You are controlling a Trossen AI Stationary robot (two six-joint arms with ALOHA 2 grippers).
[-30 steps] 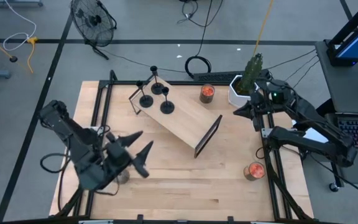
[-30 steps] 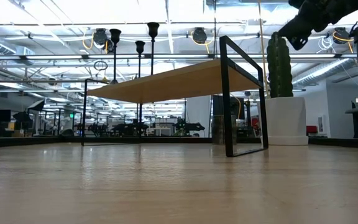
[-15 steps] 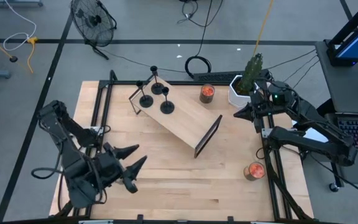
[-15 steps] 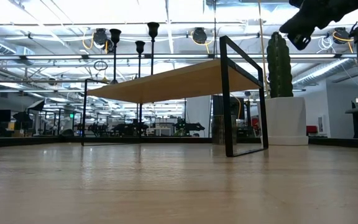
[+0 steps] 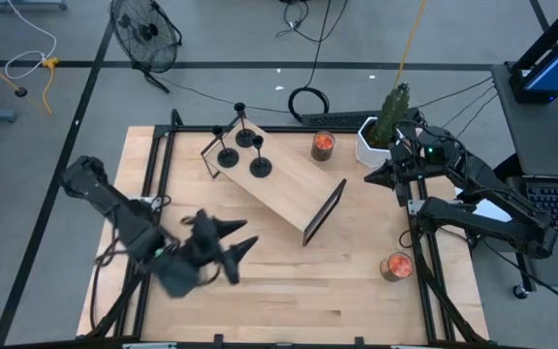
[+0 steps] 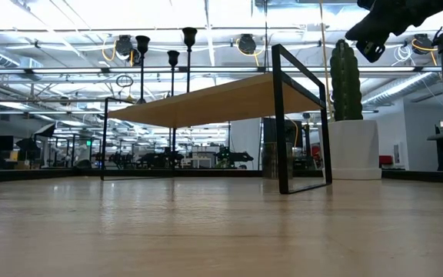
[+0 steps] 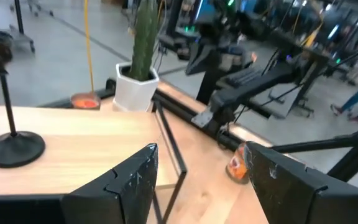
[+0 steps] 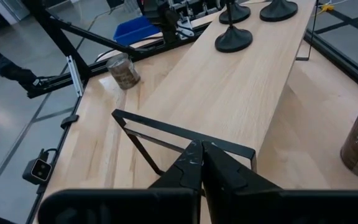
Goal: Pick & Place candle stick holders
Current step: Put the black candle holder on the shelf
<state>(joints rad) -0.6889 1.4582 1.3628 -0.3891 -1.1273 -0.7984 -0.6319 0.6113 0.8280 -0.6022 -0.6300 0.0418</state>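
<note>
Meanwhile, three candle stick holders (image 5: 240, 145) top the shelf (image 5: 289, 184); left jaws gape, right jaws closed.

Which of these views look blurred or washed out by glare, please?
High view: left gripper smeared by motion blur; the shelf and candle stick holders are sharp. Low view: bright ceiling lights leave the holders as silhouettes. Left wrist view: soft, background blurred. Right wrist view: right gripper and tabletop crisp.

Three matte-black candle stick holders (image 5: 241, 147) stand upright (clustered) on the shelf's far end.
</note>
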